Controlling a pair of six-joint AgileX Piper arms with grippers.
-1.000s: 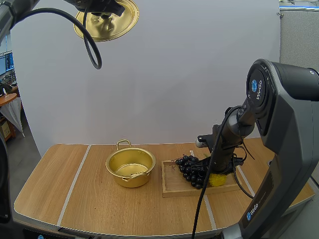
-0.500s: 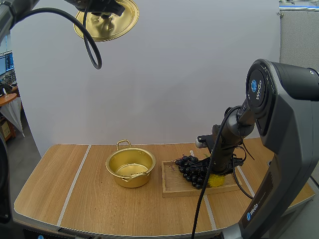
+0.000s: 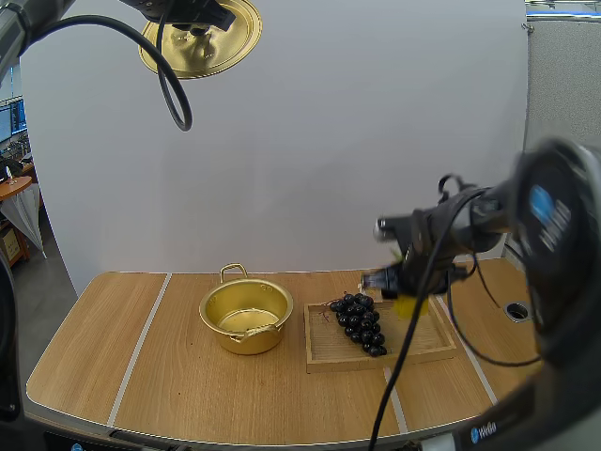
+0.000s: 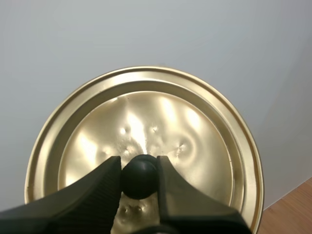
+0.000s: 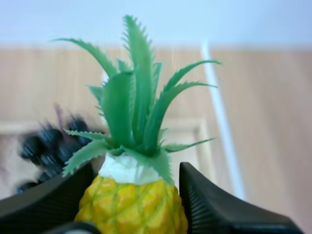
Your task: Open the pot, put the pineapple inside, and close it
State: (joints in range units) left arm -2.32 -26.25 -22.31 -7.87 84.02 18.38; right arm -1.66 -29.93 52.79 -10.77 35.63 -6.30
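Our right gripper [image 5: 136, 191] has lifted from the wooden tray [image 3: 325, 354], clamped on the pineapple [image 3: 409, 306], which now hangs over the tray, just right of the grapes. Our left gripper [image 4: 139, 171] pinches the lid [image 4: 195, 136] by its knob, high up. The pot [image 3: 246, 316] is open, so loading is next.

The pot [image 3: 246, 315] and its lid [image 4: 161, 122] are shiny gold, the lid's knob [image 4: 139, 176] black like the ribbed left gripper [image 4: 139, 165]. The pineapple [image 5: 132, 202] is yellow with a criss-cross of darker lines, a white collar and green saw-edged leaves — the grapes [image 3: 361, 323] near-black with a purplish cast. The tray [image 3: 324, 353] is pale wood, and the table [image 3: 188, 395] a warmer light-brown wood grain crossed by thin whitish stripes.
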